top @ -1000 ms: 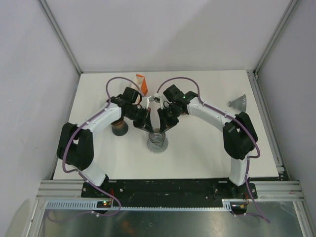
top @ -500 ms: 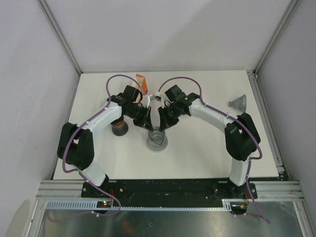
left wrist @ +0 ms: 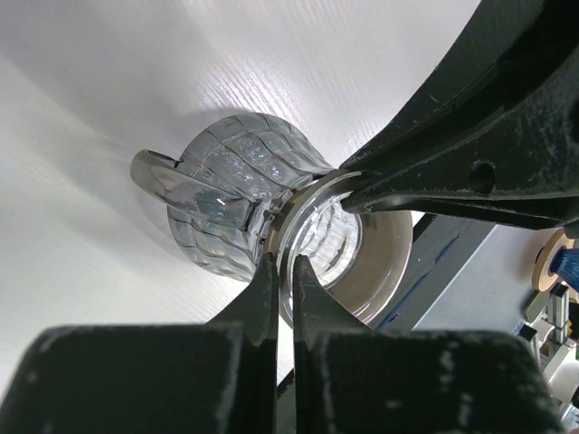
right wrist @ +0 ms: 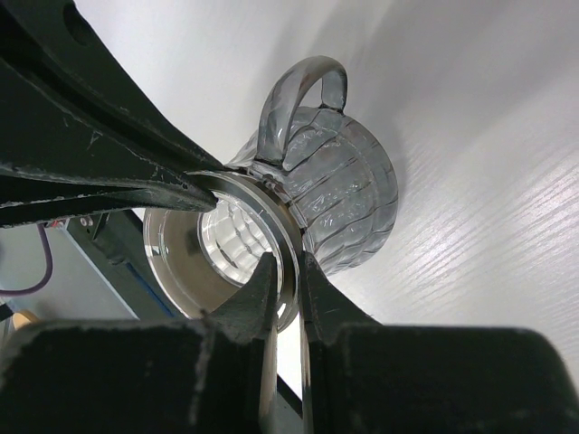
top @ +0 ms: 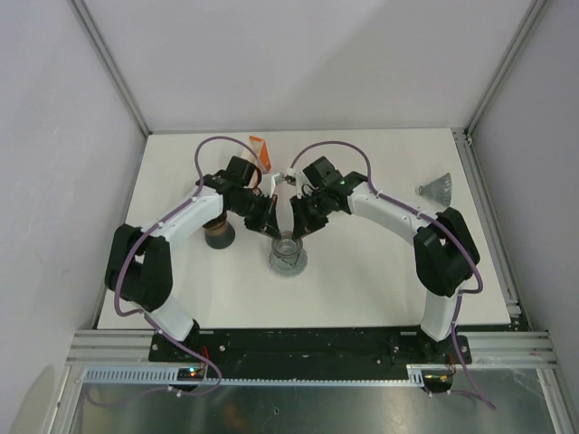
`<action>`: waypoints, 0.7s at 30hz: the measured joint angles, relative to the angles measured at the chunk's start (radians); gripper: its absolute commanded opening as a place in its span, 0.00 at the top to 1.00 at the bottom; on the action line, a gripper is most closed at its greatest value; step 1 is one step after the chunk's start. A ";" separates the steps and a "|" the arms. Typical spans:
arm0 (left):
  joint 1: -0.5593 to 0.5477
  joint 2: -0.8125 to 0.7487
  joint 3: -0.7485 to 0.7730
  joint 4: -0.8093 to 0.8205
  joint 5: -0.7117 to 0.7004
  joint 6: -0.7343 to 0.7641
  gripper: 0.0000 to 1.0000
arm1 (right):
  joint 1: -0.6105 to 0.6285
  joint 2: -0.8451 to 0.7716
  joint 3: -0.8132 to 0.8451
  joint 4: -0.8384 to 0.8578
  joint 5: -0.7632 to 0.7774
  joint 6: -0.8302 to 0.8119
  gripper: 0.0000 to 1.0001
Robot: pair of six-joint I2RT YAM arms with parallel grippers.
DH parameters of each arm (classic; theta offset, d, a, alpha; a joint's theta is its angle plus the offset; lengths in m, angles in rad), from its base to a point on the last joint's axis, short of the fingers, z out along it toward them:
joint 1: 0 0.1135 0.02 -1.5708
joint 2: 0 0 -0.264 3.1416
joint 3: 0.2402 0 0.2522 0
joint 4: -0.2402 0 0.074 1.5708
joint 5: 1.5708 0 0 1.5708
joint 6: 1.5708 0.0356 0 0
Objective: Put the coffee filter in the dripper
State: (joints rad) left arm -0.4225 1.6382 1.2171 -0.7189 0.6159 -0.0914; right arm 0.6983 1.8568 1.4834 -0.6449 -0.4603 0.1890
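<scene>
The clear glass dripper [top: 289,254] with a handle sits at the table's middle. It fills both wrist views, in the left [left wrist: 231,185] and in the right [right wrist: 339,181]. My left gripper [top: 275,232] is shut on the dripper's round base flange, its fingertips pinching the rim [left wrist: 282,268]. My right gripper [top: 298,232] is shut on the same flange from the other side [right wrist: 288,268]. Each wrist view shows the other gripper's fingers [left wrist: 452,154] [right wrist: 90,154] on the flange. A grey fan-shaped coffee filter [top: 437,187] lies at the far right, away from both grippers.
A dark brown cup [top: 218,234] stands on the white table [top: 362,280] partly under the left arm. An orange and white packet [top: 261,152] lies near the back edge. Frame posts rise at the table's back corners.
Both grippers, still shut on the dripper's flange, have hardly moved, and the dripper has stayed in place with them.
</scene>
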 measured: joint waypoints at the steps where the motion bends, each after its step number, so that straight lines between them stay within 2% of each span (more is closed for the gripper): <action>1: 0.000 0.000 -0.001 0.001 0.000 0.003 1.00 | 0.001 -0.002 -0.002 0.002 0.003 0.000 1.00; 21: -0.024 -0.016 -0.024 0.037 -0.039 0.034 1.00 | 0.027 -0.058 -0.090 0.096 0.084 -0.003 1.00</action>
State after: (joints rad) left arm -0.4469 1.6222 1.1934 -0.6815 0.5770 -0.0574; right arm 0.7254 1.7988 1.3933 -0.5488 -0.3763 0.1856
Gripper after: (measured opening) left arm 0.025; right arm 0.109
